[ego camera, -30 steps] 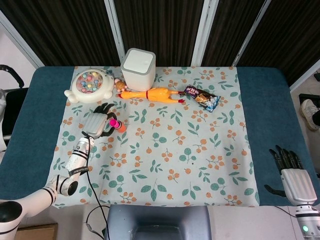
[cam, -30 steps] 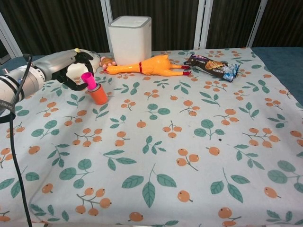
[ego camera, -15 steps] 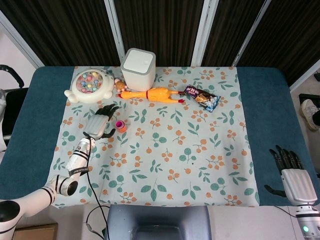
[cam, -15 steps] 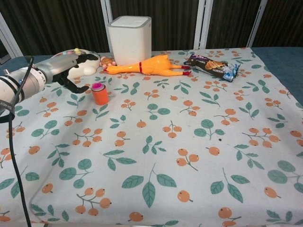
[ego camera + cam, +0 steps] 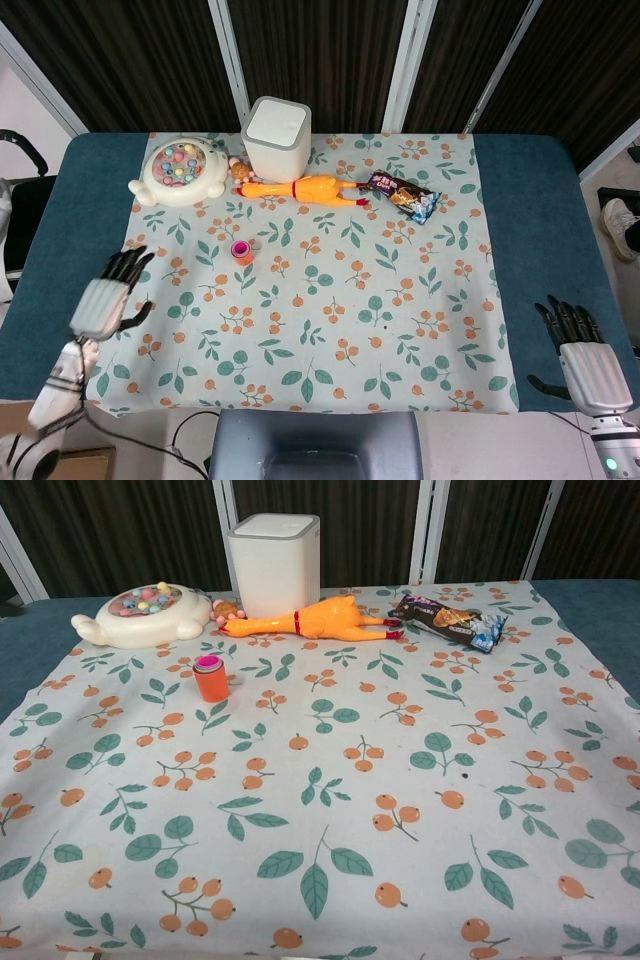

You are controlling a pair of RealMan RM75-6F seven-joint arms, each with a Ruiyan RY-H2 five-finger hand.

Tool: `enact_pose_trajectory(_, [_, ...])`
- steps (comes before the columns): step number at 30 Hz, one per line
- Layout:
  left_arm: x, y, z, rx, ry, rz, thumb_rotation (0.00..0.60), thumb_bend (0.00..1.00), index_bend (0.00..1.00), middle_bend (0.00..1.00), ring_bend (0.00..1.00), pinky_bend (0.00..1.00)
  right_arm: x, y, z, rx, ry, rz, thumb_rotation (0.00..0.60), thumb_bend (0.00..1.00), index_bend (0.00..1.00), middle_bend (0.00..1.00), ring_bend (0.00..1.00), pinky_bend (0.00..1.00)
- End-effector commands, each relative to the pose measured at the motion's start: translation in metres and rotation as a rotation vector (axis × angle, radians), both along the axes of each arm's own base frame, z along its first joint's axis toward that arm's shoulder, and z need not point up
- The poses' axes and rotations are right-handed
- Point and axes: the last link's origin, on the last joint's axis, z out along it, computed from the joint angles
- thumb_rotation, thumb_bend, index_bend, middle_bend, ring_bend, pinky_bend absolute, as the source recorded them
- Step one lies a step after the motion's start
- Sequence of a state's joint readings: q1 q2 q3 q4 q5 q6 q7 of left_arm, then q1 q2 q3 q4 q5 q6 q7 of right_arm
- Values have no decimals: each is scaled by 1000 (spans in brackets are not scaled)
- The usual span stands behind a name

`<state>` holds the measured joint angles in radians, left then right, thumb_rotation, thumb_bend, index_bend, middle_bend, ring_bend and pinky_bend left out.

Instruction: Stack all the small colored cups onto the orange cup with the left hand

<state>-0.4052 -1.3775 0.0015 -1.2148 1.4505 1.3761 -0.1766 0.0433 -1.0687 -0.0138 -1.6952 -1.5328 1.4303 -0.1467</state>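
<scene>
Left hand [image 5: 104, 301] empty — pink cup [image 5: 208, 664] nested in orange cup [image 5: 211, 684].

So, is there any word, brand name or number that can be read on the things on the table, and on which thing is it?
Snack packet: light print on the dark wrapper, too small and blurred to read.
White box: no text visible.
Round toy, rubber chicken, orange cup: no text visible.

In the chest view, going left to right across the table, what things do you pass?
Fishing toy → orange cup stack → white box → rubber chicken → snack bar.
</scene>
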Motion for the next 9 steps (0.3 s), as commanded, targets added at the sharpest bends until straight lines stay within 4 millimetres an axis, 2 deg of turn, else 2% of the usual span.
enact_pose_trajectory(1, [-57,-106,41,55,39,81,600,390,0,0,0,65,5,3,-6,12,1,20,600,224,0,0,0,0])
enact_pose_trajectory(5, [-55,-107,53,114,0,54,600,392,0,0,0,61,9,4,-10,18,1,39,600,224,0,0,0,0])
enact_pose_trajectory(9, [-54,-111,51,94,-2,39,600,390,0,0,0,61,8,7,-11,21,9,42,600,224,0,0,0,0])
